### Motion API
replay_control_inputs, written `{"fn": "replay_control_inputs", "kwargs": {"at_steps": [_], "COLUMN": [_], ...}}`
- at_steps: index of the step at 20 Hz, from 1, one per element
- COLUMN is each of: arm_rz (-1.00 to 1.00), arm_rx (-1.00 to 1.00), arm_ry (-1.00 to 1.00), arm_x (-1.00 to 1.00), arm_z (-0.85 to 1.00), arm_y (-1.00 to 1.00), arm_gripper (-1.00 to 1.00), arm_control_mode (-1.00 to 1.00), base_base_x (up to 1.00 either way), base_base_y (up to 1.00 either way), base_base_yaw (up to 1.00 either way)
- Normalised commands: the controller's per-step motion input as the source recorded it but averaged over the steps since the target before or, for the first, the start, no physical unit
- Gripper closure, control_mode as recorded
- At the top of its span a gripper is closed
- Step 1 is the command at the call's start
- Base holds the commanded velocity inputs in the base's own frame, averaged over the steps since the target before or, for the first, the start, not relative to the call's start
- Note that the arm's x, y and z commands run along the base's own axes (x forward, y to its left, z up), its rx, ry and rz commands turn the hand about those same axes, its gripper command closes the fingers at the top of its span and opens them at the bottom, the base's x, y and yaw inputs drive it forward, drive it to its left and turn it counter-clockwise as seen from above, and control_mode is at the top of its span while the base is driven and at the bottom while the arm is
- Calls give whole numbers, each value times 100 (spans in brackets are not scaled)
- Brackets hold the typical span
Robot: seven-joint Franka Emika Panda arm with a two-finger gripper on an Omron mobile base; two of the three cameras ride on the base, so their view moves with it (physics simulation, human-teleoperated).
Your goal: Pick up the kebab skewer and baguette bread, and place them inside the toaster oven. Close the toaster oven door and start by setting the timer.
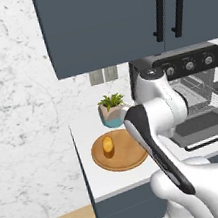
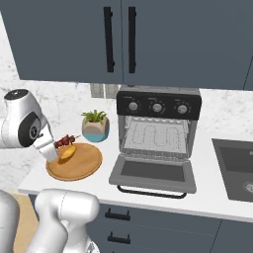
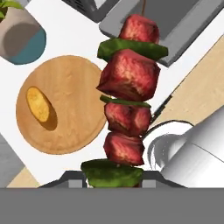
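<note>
A: Wooden plate (image 2: 84, 165) sitting on white surface (image 2: 207, 195), potted plant (image 2: 95, 126) standing just behind it.
B: Dark sink (image 2: 237, 168) lying far right, blue-grey cabinets (image 2: 148, 39) hanging overhead.

Bright, even rendered light; soft shadows, sharp focus.

The kebab skewer (image 3: 127, 98) (red meat chunks, green pieces) is lifted above the counter. The baguette bread (image 1: 107, 144) lies on the wooden plate (image 1: 125, 159). The toaster oven (image 2: 157, 129) stands with its door (image 2: 154, 174) folded down flat.
</note>
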Motion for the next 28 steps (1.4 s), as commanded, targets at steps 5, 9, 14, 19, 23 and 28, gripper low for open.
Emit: {"fn": "replay_control_inputs", "kwargs": {"at_steps": [5, 9, 14, 19, 23, 28], "arm_rz": [-45, -27, -7, -5, -11, -13], "arm_rx": [12, 4, 0, 5, 11, 14], "arm_ry": [-13, -15, -16, -10, -7, -8], "arm_x": [-62, -33, -11, -1, 0, 0], "arm_z": [55, 45, 43, 41, 11, 12], "arm_y": [-11, -10, -26, -59, -68, -64], "arm_gripper": [100, 100, 100, 100, 100, 100], "arm_control_mode": [-100, -100, -100, -100, -100, -100], "base_base_x": [0, 0, 0, 0, 0, 0], "base_base_y": [0, 0, 0, 0, 0, 0], "base_base_yaw": [0, 0, 0, 0, 0, 0]}}
